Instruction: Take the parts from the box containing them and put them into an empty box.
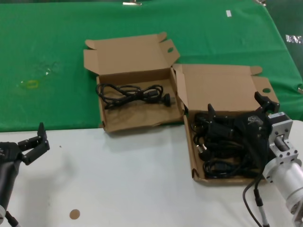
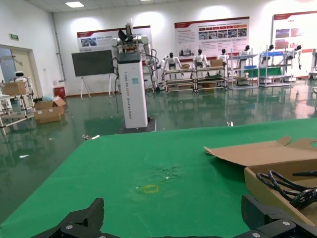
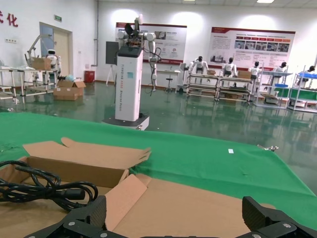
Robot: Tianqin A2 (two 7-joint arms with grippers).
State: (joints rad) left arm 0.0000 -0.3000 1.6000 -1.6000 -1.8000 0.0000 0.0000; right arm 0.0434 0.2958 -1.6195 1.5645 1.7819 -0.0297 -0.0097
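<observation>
Head view: right gripper (image 1: 239,105), jaws spread, over half-hidden cords (image 1: 222,151); left gripper (image 1: 33,142) likewise spread

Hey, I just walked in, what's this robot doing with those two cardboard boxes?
It is moving black power cords from one box to the other. The right gripper, fingers open, hovers over the pile of cords in the larger box on the right, with nothing visibly gripped. One cord already lies in the smaller box to its left. The left gripper, also open, waits low over the white table, away from both boxes.
</observation>
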